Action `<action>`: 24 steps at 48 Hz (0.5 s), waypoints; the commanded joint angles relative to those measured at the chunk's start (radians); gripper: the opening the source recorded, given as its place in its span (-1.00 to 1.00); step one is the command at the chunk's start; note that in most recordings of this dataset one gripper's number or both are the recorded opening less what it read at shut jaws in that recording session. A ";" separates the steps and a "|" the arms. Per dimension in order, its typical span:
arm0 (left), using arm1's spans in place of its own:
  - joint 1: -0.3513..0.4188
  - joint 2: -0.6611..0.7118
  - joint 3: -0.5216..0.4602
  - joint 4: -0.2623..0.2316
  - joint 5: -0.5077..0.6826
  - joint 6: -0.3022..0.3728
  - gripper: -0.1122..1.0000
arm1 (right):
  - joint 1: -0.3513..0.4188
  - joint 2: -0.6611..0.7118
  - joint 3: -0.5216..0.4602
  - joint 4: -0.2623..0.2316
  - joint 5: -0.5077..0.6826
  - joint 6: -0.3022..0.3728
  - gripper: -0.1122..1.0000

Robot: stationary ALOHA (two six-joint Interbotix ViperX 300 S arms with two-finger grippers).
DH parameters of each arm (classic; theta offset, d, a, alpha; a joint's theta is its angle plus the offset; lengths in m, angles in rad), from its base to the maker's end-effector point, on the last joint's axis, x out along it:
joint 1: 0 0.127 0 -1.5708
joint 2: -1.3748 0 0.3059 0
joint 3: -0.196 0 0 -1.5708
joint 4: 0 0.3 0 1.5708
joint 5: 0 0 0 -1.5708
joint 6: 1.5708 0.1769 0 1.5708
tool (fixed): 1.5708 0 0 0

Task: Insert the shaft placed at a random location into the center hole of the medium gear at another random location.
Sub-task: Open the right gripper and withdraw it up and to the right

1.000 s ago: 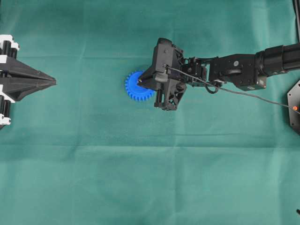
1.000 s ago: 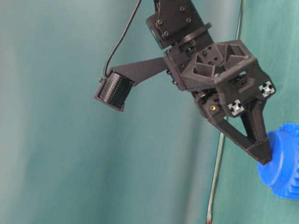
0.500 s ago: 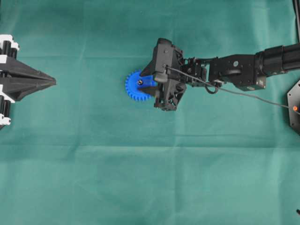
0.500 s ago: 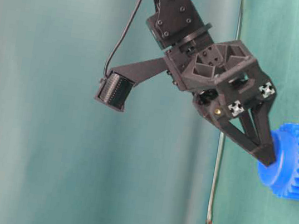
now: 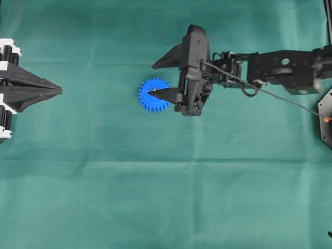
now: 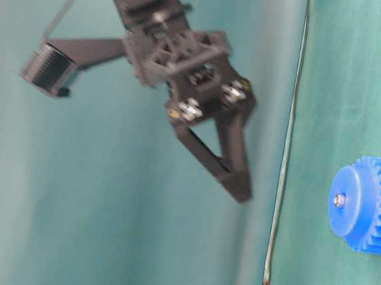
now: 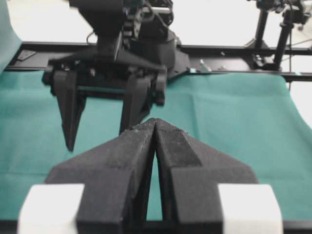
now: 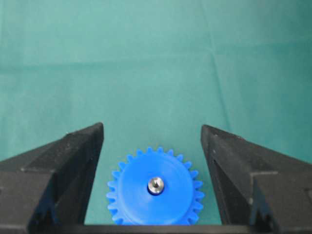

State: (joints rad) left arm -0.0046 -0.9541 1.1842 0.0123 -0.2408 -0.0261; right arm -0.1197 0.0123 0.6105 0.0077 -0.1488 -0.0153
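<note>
Lifted clear of the medium gear (image 8: 155, 192), the right gripper (image 6: 240, 182) now has wide jaws; the shaft (image 8: 156, 185) apparently sits in its center hole. Left gripper (image 7: 155, 127) jaws pressed together.

Overhead looks straight down; table-level views sideways; wrist cameras look past claws; all share green cloth (image 5: 155, 197).

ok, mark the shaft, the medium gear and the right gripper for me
shaft (image 8: 156, 185): right wrist view, its silvery end face in the hub.
medium gear (image 8: 134, 195): right wrist view, blue face left of the shaft.
right gripper (image 8: 152, 141): right wrist view, gap midway between its open jaws.
</note>
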 commanded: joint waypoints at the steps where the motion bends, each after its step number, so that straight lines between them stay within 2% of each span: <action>1: -0.002 0.006 -0.026 0.002 -0.003 0.000 -0.80 | -0.003 -0.066 -0.006 -0.002 0.014 -0.011 0.66; 24: -0.002 0.006 -0.026 0.000 -0.003 0.000 -0.80 | -0.006 -0.284 0.107 0.000 0.018 -0.011 0.66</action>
State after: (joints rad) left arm -0.0046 -0.9557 1.1842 0.0123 -0.2393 -0.0261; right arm -0.1243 -0.2194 0.7118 0.0077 -0.1243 -0.0169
